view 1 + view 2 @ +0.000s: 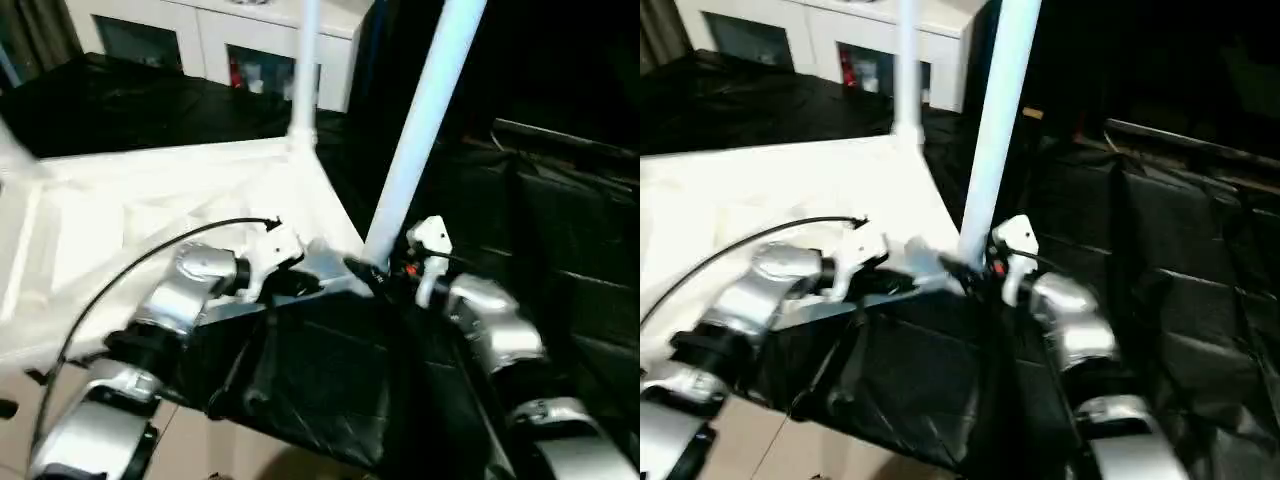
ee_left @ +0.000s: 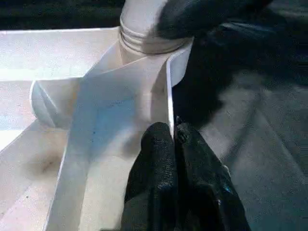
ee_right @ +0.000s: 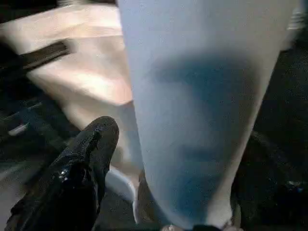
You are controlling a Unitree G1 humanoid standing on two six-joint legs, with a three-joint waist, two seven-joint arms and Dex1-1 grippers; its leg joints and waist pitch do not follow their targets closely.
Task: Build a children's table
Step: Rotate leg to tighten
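Note:
The white tabletop [image 1: 150,210] lies upside down on black sheeting, ribs up. One white leg [image 1: 305,70] stands in the far corner socket. A second leg [image 1: 425,120] rises, leaning a little, from the near right corner socket [image 2: 144,29]. My left gripper [image 2: 173,130] is shut on the tabletop's thin rim wall just beside that socket. My right gripper [image 1: 385,270] sits at the base of the second leg [image 3: 192,96], open. One of its fingers [image 3: 86,163] stands a small gap off the tube; the other finger is hidden behind it.
A white cabinet with glass doors [image 1: 220,40] stands at the back. Black sheeting [image 1: 560,250] covers the surface to the right and in front. A black cable [image 1: 130,270] arcs over my left forearm. Pale floor [image 1: 220,450] shows below the near edge.

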